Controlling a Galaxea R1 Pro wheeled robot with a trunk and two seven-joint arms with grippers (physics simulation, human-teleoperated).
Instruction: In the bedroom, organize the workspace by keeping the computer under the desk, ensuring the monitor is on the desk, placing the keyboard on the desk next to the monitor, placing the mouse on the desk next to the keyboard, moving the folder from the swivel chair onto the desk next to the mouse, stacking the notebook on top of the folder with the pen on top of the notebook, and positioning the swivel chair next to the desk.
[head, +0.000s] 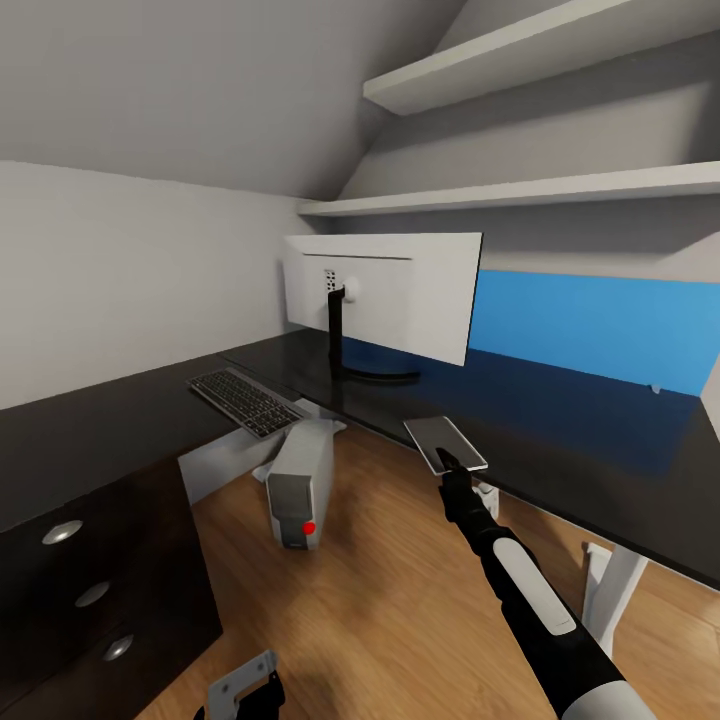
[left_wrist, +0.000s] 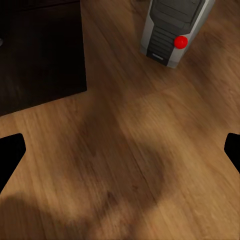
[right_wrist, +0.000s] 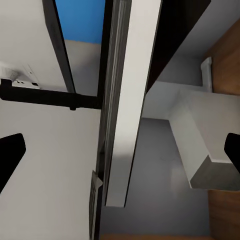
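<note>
The keyboard (head: 245, 401) lies on the left part of the dark desk (head: 560, 440), near its inner corner, well left of the monitor (head: 395, 295). The computer (head: 300, 485) stands on the wood floor (head: 370, 610) at the desk's front edge, grey with a red button, only partly under the top. The left gripper (left_wrist: 120, 145) hangs low over the floor with its fingers wide apart and nothing between them; the computer's front shows ahead of it.

The right gripper (head: 452, 462) is open and holds nothing; a flat, thin grey slab, probably the folder (head: 445, 443), lies at the desk's front edge right of the monitor stand. In the right wrist view the fingertips show far apart at the frame's sides, with nothing held between them.

The folder should go flat and fully onto the top, not overhanging the edge, with room kept between it and the monitor for keyboard and mouse.

The folder is pale grey with a darker rim, stiff and lying flat.
</note>
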